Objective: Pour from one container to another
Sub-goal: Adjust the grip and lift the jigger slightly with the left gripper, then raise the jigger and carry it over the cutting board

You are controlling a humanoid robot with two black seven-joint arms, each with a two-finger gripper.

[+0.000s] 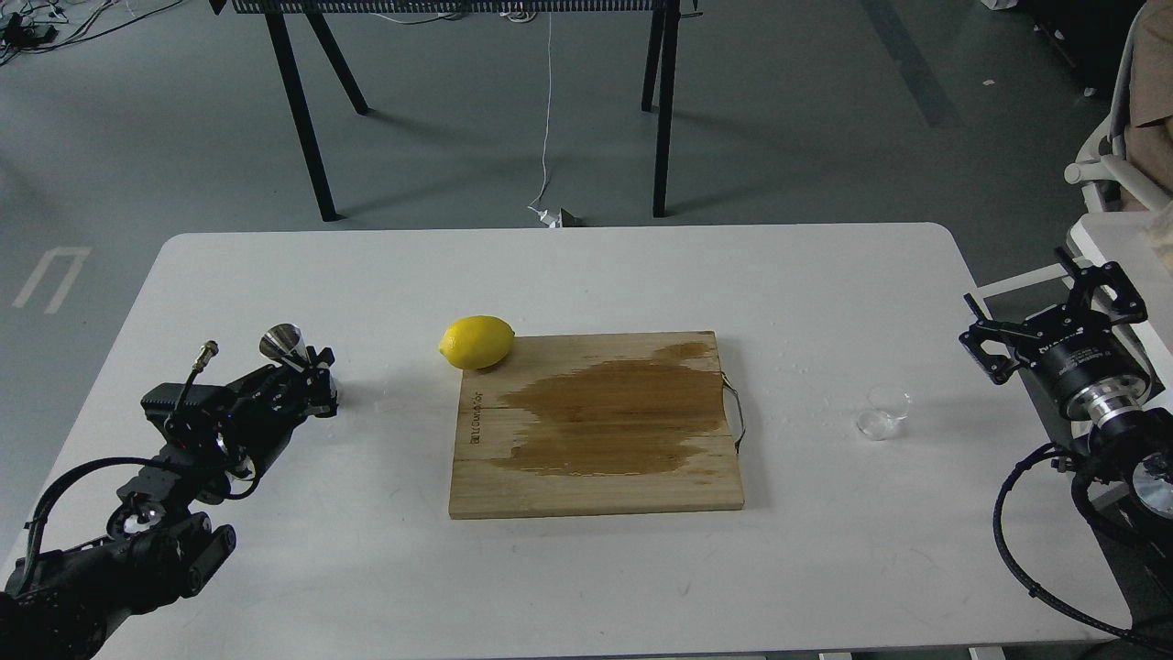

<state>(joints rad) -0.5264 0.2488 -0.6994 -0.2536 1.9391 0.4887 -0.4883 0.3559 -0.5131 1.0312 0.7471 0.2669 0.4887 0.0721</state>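
The steel jigger (280, 342) is at the left of the white table, its upper cone showing above my left gripper (310, 374), which is shut on its lower part. The clear cup (884, 412) stands upright on the table at the right, apart from everything else. My right gripper (1050, 313) hangs open past the table's right edge, to the right of the cup and a little farther back, with nothing between its fingers.
A wooden cutting board (596, 477) with a large wet stain lies at the table's middle. A yellow lemon (476, 342) rests at the board's far left corner. The table (568, 275) ends just right of the cup.
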